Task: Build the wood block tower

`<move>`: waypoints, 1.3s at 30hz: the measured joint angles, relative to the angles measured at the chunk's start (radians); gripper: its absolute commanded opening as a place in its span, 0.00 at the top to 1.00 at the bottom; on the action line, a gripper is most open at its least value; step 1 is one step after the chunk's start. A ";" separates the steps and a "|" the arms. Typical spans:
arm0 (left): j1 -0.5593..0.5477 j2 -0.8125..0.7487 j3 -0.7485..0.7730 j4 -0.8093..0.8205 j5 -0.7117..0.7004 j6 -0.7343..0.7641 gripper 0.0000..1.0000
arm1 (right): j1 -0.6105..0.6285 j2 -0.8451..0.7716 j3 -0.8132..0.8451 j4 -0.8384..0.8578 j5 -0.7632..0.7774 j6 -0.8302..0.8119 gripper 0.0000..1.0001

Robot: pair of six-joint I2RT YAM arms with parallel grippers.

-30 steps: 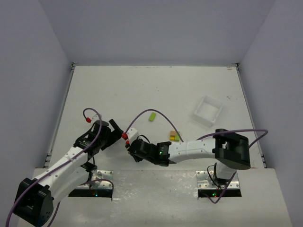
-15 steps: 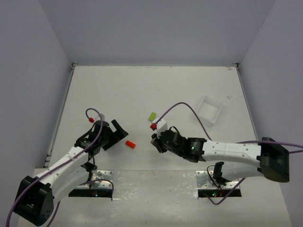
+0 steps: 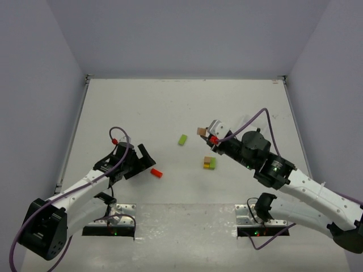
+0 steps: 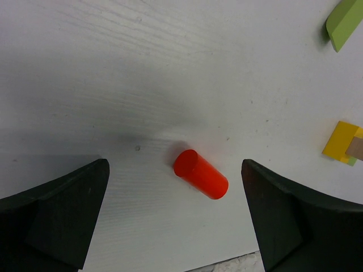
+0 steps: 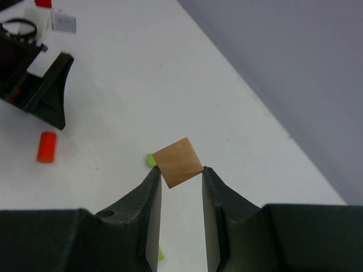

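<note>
My right gripper (image 3: 205,134) is shut on a plain tan block (image 3: 201,131), held tilted above the table; the right wrist view shows the block (image 5: 177,161) pinched between the fingertips (image 5: 153,180). A small yellow and lime green stack (image 3: 209,163) stands below and in front of it, also visible at the right edge of the left wrist view (image 4: 342,140). A loose lime green block (image 3: 182,139) lies further back. A red-orange cylinder (image 3: 156,173) lies on its side just ahead of my open, empty left gripper (image 3: 145,161), between its spread fingers (image 4: 57,215).
The white tray (image 3: 245,120) is mostly hidden behind my right arm. The metal base plates (image 3: 122,208) sit at the near table edge. Grey walls close off the table on three sides.
My right gripper has swung from beside the left gripper to the right and back, and now holds the tan block high. The red-orange cylinder is left lying uncovered. The left gripper shifted slightly right.
</note>
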 measured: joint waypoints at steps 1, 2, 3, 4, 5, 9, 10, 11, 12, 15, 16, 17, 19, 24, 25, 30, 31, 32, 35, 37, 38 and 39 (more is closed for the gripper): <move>-0.001 0.006 0.008 -0.001 0.000 0.007 0.00 | -0.004 0.021 0.051 0.000 0.003 -0.032 1.00; -0.002 0.015 0.019 -0.001 0.001 0.015 0.00 | -0.008 0.043 0.096 0.005 0.008 -0.064 1.00; -0.002 0.026 0.033 -0.001 0.004 0.024 0.00 | -0.013 0.063 0.134 0.011 0.015 -0.092 1.00; -0.002 0.036 0.045 0.000 0.009 0.030 0.00 | -0.018 0.079 0.159 0.015 0.024 -0.115 1.00; -0.002 0.045 0.055 0.002 0.014 0.037 0.00 | -0.026 0.094 0.178 0.017 0.032 -0.134 1.00; -0.002 0.060 0.071 0.007 0.032 0.052 0.00 | -0.067 0.139 0.195 0.006 0.021 -0.186 1.00; -0.002 0.064 0.073 0.006 0.034 0.056 0.00 | -0.087 0.151 0.195 -0.003 -0.002 -0.193 1.00; -0.003 0.069 0.075 0.003 0.035 0.062 0.00 | -0.120 0.163 0.196 -0.013 -0.044 -0.190 1.00; -0.003 0.075 0.078 -0.002 0.035 0.070 0.00 | -0.167 0.174 0.198 -0.022 -0.091 -0.181 1.00; -0.003 0.098 0.095 -0.027 0.034 0.093 0.00 | -0.368 0.213 0.203 -0.032 -0.227 -0.131 1.00; -0.003 0.107 0.102 -0.035 0.034 0.099 0.00 | -0.458 0.233 0.204 -0.026 -0.269 -0.120 1.00; -0.003 0.114 0.108 -0.041 0.036 0.105 0.00 | -0.511 0.254 0.204 -0.019 -0.299 -0.114 1.00; -0.003 0.123 0.118 -0.049 0.040 0.120 0.00 | -0.590 0.306 0.204 -0.011 -0.376 -0.110 1.00; -0.003 0.131 0.124 -0.050 0.066 0.148 0.00 | -0.644 0.416 0.181 -0.045 -0.551 -0.137 1.00; -0.003 0.133 0.124 -0.050 0.071 0.151 0.00 | -0.655 0.428 0.168 -0.058 -0.579 -0.151 1.00; -0.003 0.135 0.124 -0.049 0.093 0.158 0.00 | -0.715 0.406 0.054 -0.131 -0.662 -0.229 1.00; -0.003 0.135 0.124 -0.049 0.099 0.159 0.00 | -0.719 0.383 0.016 -0.145 -0.681 -0.246 1.00; -0.003 0.135 0.124 -0.050 0.104 0.160 0.00 | -0.721 0.353 -0.027 -0.166 -0.702 -0.263 1.00; -0.003 0.130 0.124 -0.059 0.108 0.162 0.00 | -0.717 0.278 -0.121 -0.225 -0.739 -0.283 1.00; -0.003 0.122 0.124 -0.065 0.107 0.162 0.00 | -0.716 0.241 -0.166 -0.230 -0.752 -0.287 1.00; -0.003 0.119 0.124 -0.065 0.108 0.161 0.00 | -0.716 0.228 -0.186 -0.227 -0.763 -0.288 1.00; -0.003 0.116 0.124 -0.066 0.108 0.160 0.00 | -0.716 0.218 -0.206 -0.222 -0.774 -0.288 1.00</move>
